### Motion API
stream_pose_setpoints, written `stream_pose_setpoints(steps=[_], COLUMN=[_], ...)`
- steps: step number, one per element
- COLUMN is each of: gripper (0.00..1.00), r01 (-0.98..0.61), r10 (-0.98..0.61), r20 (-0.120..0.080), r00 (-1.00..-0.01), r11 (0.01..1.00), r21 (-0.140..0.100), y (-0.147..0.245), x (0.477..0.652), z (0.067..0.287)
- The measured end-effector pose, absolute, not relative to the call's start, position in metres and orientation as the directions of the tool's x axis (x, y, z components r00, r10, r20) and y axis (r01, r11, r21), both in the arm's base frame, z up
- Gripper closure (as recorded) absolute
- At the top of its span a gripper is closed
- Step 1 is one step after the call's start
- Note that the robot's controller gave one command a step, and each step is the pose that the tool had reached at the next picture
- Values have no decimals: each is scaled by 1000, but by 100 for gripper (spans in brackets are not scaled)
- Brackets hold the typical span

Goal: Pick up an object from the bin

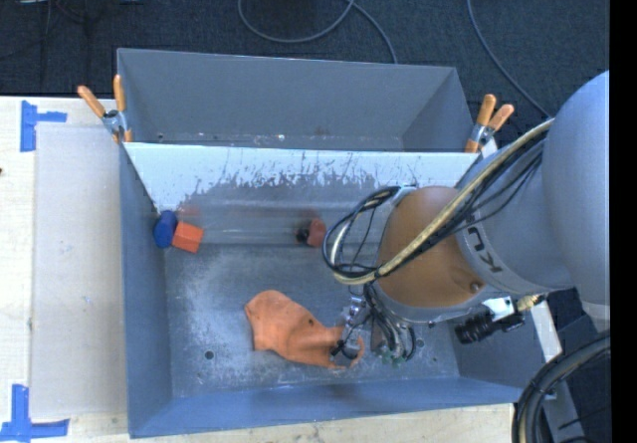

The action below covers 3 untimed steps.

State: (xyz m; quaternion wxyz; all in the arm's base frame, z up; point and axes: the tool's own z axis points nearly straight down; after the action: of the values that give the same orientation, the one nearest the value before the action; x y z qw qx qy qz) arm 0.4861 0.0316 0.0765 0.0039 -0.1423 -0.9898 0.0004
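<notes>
Fingers (349, 340) pinch a limp, crumpled orange cloth (282, 325).

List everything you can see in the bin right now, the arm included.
bin: one, grey, middle of the view
cloth: one, orange, crumpled, near side of the floor
orange block: one, orange, far-left corner
blue piece: one, blue, against the orange block's left
brown block: one, reddish-brown, middle of the far wall
arm: one, grey with orange cover, from the right
gripper: one, dark, at the cloth's right end
</notes>
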Motion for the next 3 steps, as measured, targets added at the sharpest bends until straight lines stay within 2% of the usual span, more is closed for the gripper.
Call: stream_pose_setpoints(steps=[1,3], gripper=[100,100], r01=[281,280], r10=[281,280], r20=[13,4], r00=[-960,-960], r11=[960,960], r21=[-4,0], y=[31,31], x=[484,487], z=[97,126])
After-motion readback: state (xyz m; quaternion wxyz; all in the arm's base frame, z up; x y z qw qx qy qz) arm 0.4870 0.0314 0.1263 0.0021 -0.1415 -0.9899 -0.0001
